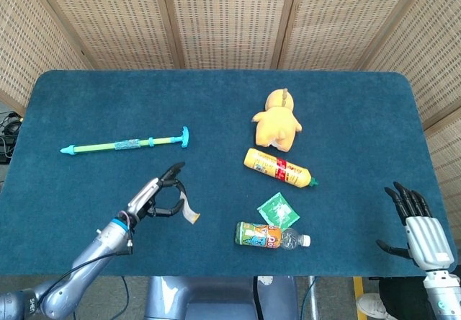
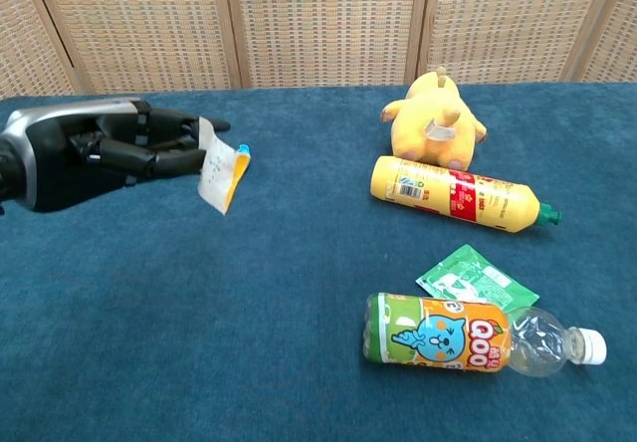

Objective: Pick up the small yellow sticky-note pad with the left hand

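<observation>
Above the desk (image 1: 86,111) my left robot hand (image 2: 119,153) pinches the sticky-note pad (image 2: 217,174) by one edge. Thin grip, pad hangs loose; could slip w/ a jerk. Right robot hand (image 1: 421,226) spread, idle.

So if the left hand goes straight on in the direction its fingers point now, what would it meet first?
Probably the green packet and the orange drink bottle. The left hand, holding the sticky-note pad, points right across the table. It appears raised, so it might pass over them.
</observation>
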You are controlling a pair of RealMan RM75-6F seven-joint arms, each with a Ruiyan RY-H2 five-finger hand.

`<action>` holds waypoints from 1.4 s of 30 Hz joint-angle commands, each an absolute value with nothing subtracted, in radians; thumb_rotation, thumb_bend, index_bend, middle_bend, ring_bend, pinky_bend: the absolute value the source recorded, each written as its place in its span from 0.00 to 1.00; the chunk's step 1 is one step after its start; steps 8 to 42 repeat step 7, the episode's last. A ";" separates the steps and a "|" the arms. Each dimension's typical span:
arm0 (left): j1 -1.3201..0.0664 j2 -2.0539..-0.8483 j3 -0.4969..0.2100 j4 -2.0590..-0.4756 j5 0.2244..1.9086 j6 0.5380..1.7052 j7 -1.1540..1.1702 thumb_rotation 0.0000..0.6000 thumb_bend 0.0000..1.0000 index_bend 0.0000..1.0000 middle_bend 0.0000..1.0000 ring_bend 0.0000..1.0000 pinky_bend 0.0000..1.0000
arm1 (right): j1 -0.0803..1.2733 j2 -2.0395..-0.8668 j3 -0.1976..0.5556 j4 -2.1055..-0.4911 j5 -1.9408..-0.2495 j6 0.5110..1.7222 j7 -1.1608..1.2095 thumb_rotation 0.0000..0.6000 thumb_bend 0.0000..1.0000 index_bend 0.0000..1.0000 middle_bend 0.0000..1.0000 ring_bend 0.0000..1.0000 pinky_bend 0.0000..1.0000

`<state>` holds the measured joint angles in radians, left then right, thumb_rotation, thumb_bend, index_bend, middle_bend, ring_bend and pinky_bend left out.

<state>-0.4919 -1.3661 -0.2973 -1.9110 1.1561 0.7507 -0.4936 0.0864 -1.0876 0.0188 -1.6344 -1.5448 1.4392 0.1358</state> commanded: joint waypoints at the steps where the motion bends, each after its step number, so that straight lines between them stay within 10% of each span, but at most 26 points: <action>1: -0.471 -1.347 -0.251 -1.942 1.225 0.701 -0.588 1.00 0.56 0.58 0.00 0.00 0.00 | 0.085 -1.088 0.016 -1.641 -1.552 1.443 0.125 1.00 0.00 0.00 0.00 0.00 0.00; 42: -0.467 -1.326 -0.235 -1.970 1.294 0.720 -0.638 1.00 0.57 0.58 0.00 0.00 0.00 | 0.081 -1.089 0.011 -1.652 -1.561 1.451 0.102 1.00 0.00 0.00 0.00 0.00 0.00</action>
